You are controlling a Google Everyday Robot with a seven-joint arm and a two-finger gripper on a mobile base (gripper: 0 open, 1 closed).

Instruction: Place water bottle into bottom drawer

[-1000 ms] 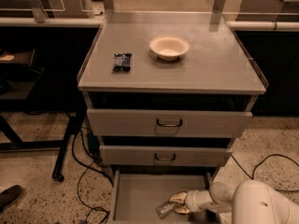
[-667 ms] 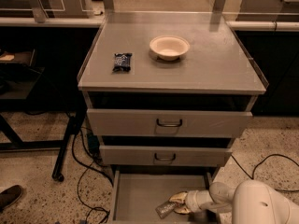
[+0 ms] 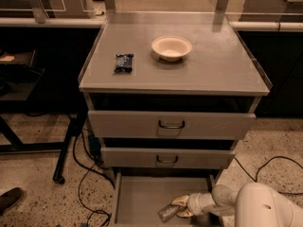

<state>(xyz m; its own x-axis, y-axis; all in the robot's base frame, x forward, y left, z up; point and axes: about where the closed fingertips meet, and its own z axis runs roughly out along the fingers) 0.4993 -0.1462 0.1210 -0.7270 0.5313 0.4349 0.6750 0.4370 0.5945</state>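
- Camera view: bottom drawer [image 3: 137,197] is pulled out under the cabinet, with its flat grey floor exposed. The two upper drawers [image 3: 171,125] are nearly closed.
- Arm [image 3: 255,207] reaches in from the lower right. The gripper [image 3: 182,206] is inside the drawer opening, over the right half of the floor.
- The fingers [image 3: 180,200] are opening around one end of the water bottle [image 3: 167,213], one above it and one below.
- The bottle is lying over, not upright, with its free end pointing left and towards the drawer front. It sits low in the drawer, but I can't tell if it touches the floor.
- On the cabinet top [image 3: 213,70] there's a bowl [image 3: 171,47] and a dark packet [image 3: 124,63]. Both are well apart from the work and not involved.
- Step, as I judge it: end of placement. The bottle is in the right compartment and the release is already under way.
- Next move calls for finishing opening the jaws with the bottle low, then backing out up and to the right.
- Risk: a ribbed round bottle may roll once it's freed, and the drawer walls should hold it.
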